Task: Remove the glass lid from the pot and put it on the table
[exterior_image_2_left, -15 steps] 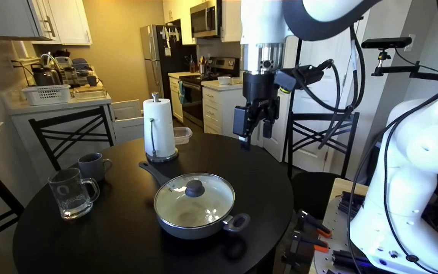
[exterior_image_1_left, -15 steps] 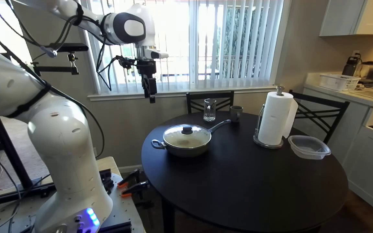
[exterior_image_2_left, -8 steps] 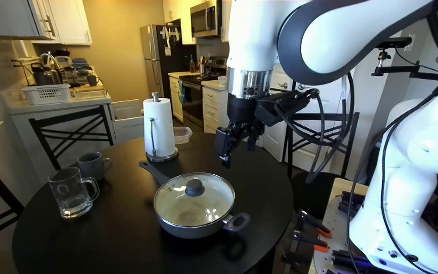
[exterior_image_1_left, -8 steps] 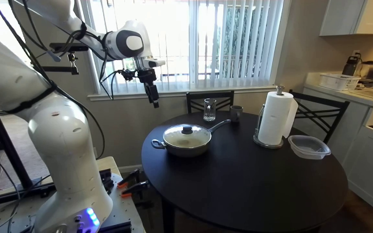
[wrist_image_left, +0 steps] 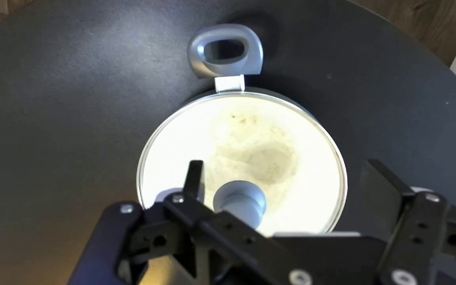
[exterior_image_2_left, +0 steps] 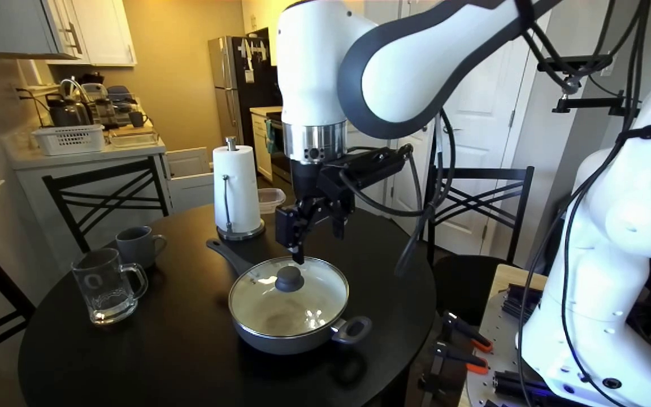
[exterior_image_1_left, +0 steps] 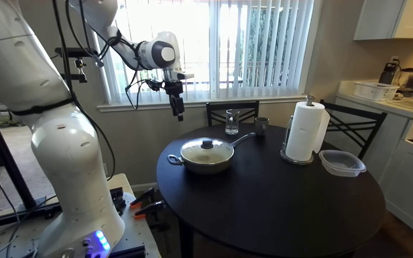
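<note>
The pot [exterior_image_1_left: 206, 168] stands on the dark round table [exterior_image_1_left: 281, 208]; its body [exterior_image_2_left: 286, 342] and short side handle [wrist_image_left: 251, 59] also show in the other views. The clear glass lid [exterior_image_2_left: 317, 294] sits flat on the pot, its dark knob [exterior_image_2_left: 289, 279] at the centre. My gripper [exterior_image_2_left: 318, 247] is open and empty, above and a little off the lid. In an exterior view the gripper [exterior_image_1_left: 179, 111] hangs higher than the pot. In the wrist view the knob [wrist_image_left: 240, 202] appears between the fingers, nearer the left one, partly hidden by it.
A glass mug [exterior_image_2_left: 108, 288] and a grey mug [exterior_image_2_left: 138, 246] stand beyond the pot's long handle [exterior_image_2_left: 228, 255]. A paper towel roll [exterior_image_1_left: 304, 130] on a stand and a clear plastic container [exterior_image_1_left: 342, 163] are on the table. Chairs [exterior_image_2_left: 113, 198] surround it.
The gripper has come down and moved over the table toward the pot, and now hangs near the lid. It stays open. The pot and lid have not moved.
</note>
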Robot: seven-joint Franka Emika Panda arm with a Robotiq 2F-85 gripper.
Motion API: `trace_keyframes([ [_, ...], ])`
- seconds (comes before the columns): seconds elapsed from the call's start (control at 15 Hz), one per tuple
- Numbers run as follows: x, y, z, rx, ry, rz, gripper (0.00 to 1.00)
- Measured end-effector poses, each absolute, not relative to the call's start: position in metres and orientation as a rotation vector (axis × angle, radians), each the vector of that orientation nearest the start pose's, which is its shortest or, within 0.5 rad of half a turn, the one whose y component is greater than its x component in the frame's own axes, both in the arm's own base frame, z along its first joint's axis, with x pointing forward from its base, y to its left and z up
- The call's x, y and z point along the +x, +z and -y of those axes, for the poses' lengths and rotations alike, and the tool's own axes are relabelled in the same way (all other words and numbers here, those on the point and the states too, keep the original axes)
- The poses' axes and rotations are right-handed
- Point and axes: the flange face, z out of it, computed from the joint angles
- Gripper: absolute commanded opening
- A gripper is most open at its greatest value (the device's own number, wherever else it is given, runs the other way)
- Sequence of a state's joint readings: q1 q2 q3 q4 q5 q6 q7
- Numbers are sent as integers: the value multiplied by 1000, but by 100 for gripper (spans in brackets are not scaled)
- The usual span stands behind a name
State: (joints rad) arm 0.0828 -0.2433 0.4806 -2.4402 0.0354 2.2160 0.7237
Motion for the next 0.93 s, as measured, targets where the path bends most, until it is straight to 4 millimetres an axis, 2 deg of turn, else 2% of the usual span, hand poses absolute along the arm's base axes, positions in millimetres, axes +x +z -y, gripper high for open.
trace_keyframes([
  [0.2,397,376,-246,-3188,-27,-317,100],
  [0.67,398,376,-246,-3189,-23,-315,100],
  [0.8,405,372,-240,-3180,-28,-330,100],
  [0.93,420,357,-228,-3150,-28,-376,100],
])
